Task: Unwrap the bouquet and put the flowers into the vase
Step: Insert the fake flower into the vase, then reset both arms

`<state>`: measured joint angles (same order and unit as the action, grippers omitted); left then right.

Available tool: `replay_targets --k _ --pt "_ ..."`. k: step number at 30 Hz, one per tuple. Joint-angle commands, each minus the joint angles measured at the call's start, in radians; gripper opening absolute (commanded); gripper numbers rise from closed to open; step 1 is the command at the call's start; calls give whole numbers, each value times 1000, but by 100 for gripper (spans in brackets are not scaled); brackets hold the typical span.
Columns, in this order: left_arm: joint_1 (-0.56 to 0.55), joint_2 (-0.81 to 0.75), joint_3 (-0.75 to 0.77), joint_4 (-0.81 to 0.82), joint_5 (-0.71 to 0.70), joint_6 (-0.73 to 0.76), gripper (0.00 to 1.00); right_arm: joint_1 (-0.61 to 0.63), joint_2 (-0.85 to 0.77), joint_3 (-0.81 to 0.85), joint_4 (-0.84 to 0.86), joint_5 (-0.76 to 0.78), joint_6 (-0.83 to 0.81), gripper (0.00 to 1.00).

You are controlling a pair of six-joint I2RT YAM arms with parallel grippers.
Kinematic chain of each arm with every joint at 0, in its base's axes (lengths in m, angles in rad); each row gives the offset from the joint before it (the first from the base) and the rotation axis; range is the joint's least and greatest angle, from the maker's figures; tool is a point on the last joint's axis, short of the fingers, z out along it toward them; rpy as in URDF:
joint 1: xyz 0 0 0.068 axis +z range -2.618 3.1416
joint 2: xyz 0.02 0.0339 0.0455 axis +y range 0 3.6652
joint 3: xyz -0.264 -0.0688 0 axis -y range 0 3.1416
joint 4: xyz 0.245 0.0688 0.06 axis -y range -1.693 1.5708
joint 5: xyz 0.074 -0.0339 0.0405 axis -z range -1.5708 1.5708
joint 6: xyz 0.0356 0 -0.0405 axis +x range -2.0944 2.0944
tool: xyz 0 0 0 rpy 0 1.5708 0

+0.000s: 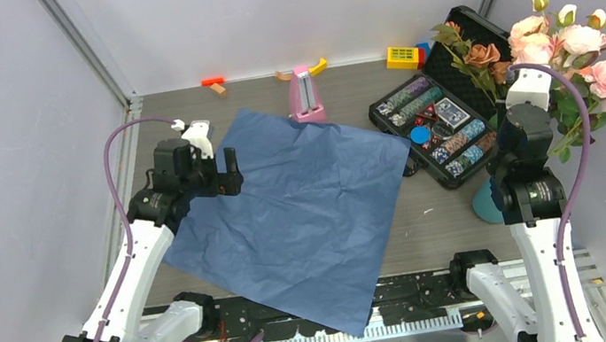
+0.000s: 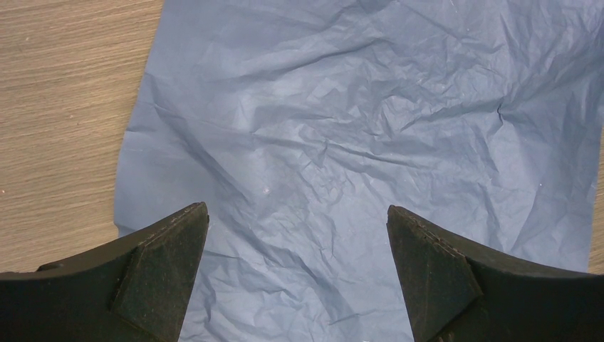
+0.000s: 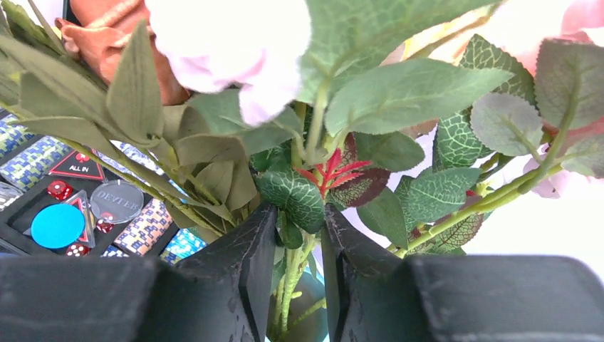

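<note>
Barely parted right fingers (image 3: 242,285) around stems (image 3: 290,281)

Poker chip case (image 3: 18,214): the red triangular marker (image 3: 77,166) reads "ALL IN"; the round clear button (image 3: 117,201) reads "DEALER". No other text is legible.

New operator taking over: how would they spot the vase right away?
Find the open black chip case on the table, right side. Just nearer the arms than it, a teal curve shows from behind the right arm: the vase, with flowers spreading above. It is the only teal, round-sided thing; the pink tapered object at the far edge is not it.
</note>
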<state>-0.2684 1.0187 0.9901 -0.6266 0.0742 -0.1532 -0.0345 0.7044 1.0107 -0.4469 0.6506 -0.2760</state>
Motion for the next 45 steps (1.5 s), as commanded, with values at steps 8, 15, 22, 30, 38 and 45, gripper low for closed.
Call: replay_targets --k 8,15,22,30,38,45 --pt "-3 -26 -1 21 -10 -11 100 -2 -49 54 -49 -46 47 43" --pt "-3 -28 -1 21 -8 -15 100 -2 -71 92 -105 -62 72 62" --pt "-3 -30 0 22 -22 -19 100 -2 -79 131 -155 -76 83 76" --pt "-3 -51 -10 33 -51 -22 100 -2 -66 230 -206 -171 164 87" --pt "-3 -83 -24 56 -101 -28 100 -2 19 396 -291 -307 287 91" --pt "6 -113 -28 78 -152 -58 100 -2 126 496 -307 -498 429 92"
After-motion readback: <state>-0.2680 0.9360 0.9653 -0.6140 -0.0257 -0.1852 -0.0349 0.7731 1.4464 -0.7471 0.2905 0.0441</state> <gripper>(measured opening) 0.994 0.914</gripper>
